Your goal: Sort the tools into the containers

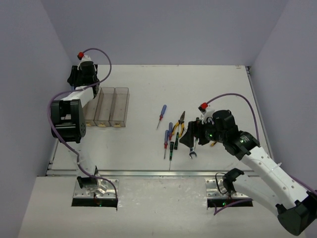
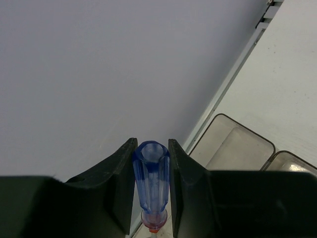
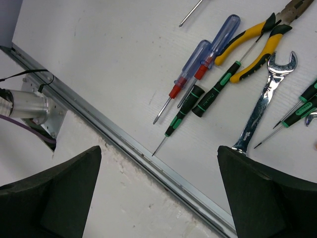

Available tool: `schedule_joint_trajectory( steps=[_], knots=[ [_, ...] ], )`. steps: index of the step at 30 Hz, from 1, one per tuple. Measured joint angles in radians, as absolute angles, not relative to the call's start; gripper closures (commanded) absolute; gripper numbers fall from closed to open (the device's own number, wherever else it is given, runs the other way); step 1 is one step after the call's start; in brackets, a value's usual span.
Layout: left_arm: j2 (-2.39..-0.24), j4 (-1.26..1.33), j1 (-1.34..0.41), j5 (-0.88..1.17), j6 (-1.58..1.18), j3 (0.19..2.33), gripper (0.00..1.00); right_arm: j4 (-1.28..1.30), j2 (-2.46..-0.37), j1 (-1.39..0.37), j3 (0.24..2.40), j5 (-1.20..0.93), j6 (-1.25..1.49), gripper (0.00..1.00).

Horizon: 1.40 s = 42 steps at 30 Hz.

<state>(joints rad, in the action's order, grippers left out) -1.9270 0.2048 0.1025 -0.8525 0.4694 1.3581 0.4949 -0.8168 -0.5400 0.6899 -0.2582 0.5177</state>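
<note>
My left gripper [image 1: 85,79] is at the far left, above the far end of the row of clear bins [image 1: 113,107]. In the left wrist view it [image 2: 151,145] is shut on a blue/red-handled screwdriver [image 2: 151,183], with bin rims [image 2: 233,144] beside it. My right gripper [image 1: 191,137] is open and empty over the tool pile. The right wrist view shows its jaws [image 3: 159,148] wide apart near two blue/red screwdrivers [image 3: 205,52], yellow pliers [image 3: 252,42], a silver wrench [image 3: 262,106] and black/green screwdrivers [image 3: 198,101].
Another blue/red screwdriver [image 1: 161,115] lies apart, left of the pliers [image 1: 181,124]. A metal rail [image 3: 124,144] marks the table's near edge. The grey left wall [image 2: 99,74] is close behind my left gripper. The left arm covers part of the bin row.
</note>
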Motion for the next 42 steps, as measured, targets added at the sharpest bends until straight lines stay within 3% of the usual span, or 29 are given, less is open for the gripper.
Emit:
schedule_joint_trajectory(
  steps=[2, 3, 7, 15, 24, 30, 36, 42],
  knots=[
    [-1.942, 0.225, 0.103, -0.845, 0.470, 1.357, 0.72, 0.493, -0.825, -0.540, 0.690, -0.268, 0.516, 0.01],
    [-1.948, 0.236, 0.103, -0.841, 0.469, 1.357, 0.72, 0.493, -0.833, -0.540, 0.690, -0.272, 0.515, 0.01],
    [-1.954, 0.232, 0.102, -0.814, 0.441, 1.352, 0.53, 0.487, -0.856, -0.540, 0.690, -0.280, 0.515, 0.01],
    [-1.954, 0.193, 0.110, -0.778, 0.360, 1.318, 0.01, 0.480, -0.872, -0.540, 0.690, -0.281, 0.512, 0.01],
    [-1.808, -0.111, 0.070, -0.598, 0.113, 1.418, 0.00, 0.481, -0.874, -0.540, 0.690, -0.255, 0.499, 0.01],
    [-1.681, -0.235, -0.208, -0.368, -0.090, 1.478, 0.02, 0.497, -0.875, -0.540, 0.692, -0.213, 0.496, 0.01],
    [-1.854, -0.297, -0.463, -0.153, -0.173, 1.524, 0.09, 0.545, -0.878, -0.540, 0.707, -0.202, 0.493, 0.01],
    [-2.122, -0.391, -0.540, -0.085, -0.210, 1.622, 0.23, 0.577, -0.879, -0.540, 0.709, -0.210, 0.493, 0.01]
  ],
)
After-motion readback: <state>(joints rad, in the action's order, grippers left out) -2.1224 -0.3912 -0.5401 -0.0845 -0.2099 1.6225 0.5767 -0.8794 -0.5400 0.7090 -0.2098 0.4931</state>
